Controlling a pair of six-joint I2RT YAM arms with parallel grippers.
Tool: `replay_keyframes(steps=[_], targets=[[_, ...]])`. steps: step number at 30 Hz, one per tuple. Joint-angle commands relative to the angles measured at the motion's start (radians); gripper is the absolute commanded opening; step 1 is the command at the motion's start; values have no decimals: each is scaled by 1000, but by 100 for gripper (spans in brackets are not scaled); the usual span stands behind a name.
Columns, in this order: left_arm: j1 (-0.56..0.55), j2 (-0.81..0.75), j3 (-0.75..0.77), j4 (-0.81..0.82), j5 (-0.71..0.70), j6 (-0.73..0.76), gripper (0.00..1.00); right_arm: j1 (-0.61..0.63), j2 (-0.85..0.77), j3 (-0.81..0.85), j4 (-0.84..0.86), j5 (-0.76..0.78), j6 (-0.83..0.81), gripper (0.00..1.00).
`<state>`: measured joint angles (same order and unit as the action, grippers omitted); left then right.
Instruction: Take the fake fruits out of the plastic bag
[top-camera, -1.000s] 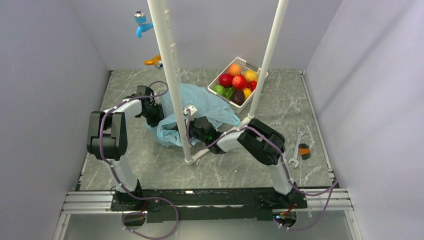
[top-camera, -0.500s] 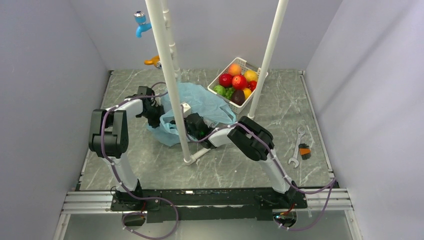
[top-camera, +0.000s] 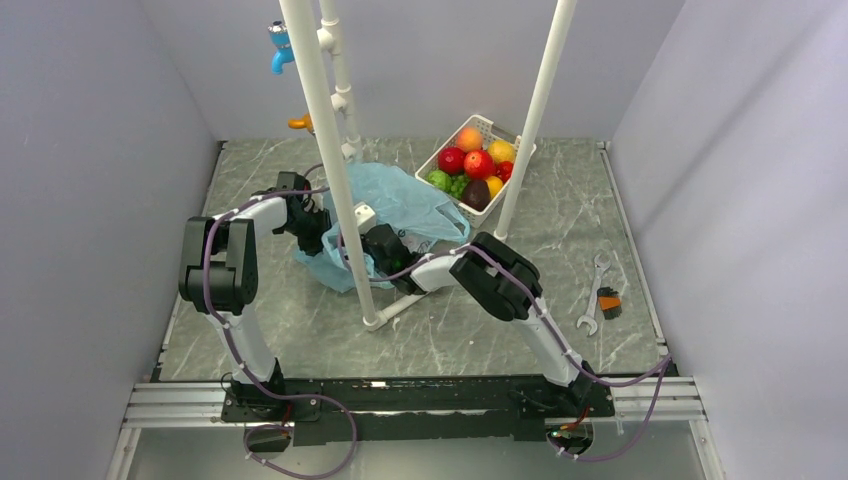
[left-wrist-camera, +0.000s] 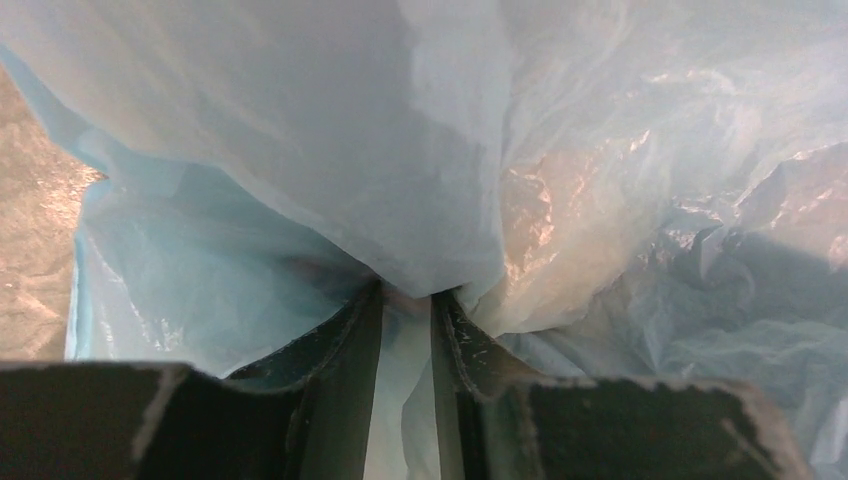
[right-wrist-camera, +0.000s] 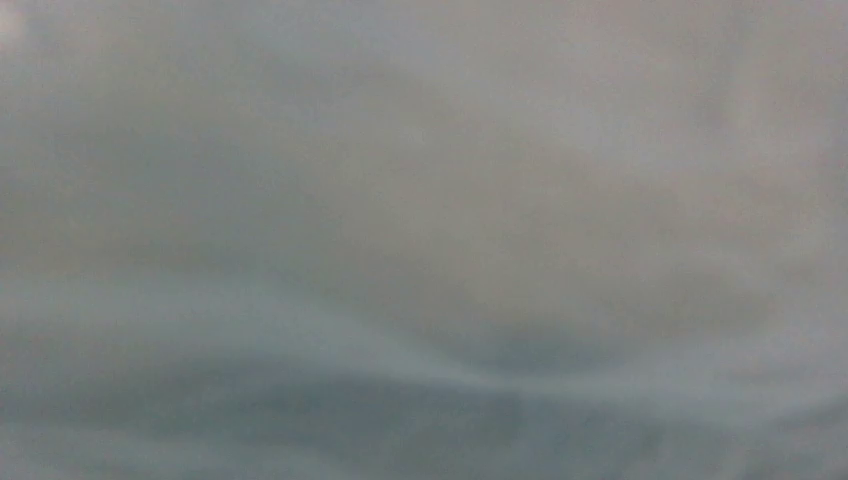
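The light-blue plastic bag (top-camera: 405, 203) lies crumpled at mid-table. My left gripper (top-camera: 314, 226) is at its left edge, and in the left wrist view it (left-wrist-camera: 407, 296) is slightly open at a fold of the bag's film (left-wrist-camera: 300, 130). My right gripper (top-camera: 376, 243) reaches into the bag's mouth from the right, and its fingertips are hidden by film and a pole. The right wrist view shows only blurred grey-blue film (right-wrist-camera: 420, 240). No fake fruits show in the bag. A peach tint (left-wrist-camera: 545, 215) shows through the film.
A white slotted basket (top-camera: 500, 129) holding red, orange, green and dark fruits stands at the back right. A white pipe frame (top-camera: 330, 170) leans across the bag, with a second pole (top-camera: 530, 120) beside the basket. A wrench lies at the right. A blue tap (top-camera: 283, 45) hangs on the back wall.
My right gripper has moved left, deeper into the bag. The near white pole has tilted left with it. My left gripper has stayed on the bag's edge.
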<state>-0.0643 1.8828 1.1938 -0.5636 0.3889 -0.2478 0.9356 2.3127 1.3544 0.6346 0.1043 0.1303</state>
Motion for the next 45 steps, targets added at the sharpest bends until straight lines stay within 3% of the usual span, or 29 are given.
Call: replay_keyframes(steps=[1,4,8,17,21,25,30,37,45], targets=[[-9,16,24,-18,2,16,34,4,-91,-73,5,25,6,12],[-9,15,30,-25,-20,17,42,-6,-169,-142,37,27,20,0],[-9,17,38,-32,-37,18,48,-19,-255,-237,71,38,34,0],[-8,32,63,-50,-77,22,50,-49,-441,-396,47,-28,76,0],[-8,39,72,-59,-81,28,52,-60,-497,-391,-50,-94,99,0],[-9,22,59,-53,-81,28,55,-115,-512,-317,-270,-239,163,0],[-8,2,60,-58,-92,36,57,-221,-518,-211,-598,-539,190,0],[-6,-92,23,-55,-26,46,64,-231,-618,-197,-946,-507,105,0],[31,-425,-179,13,230,44,82,-247,-601,-162,-929,-534,73,0]])
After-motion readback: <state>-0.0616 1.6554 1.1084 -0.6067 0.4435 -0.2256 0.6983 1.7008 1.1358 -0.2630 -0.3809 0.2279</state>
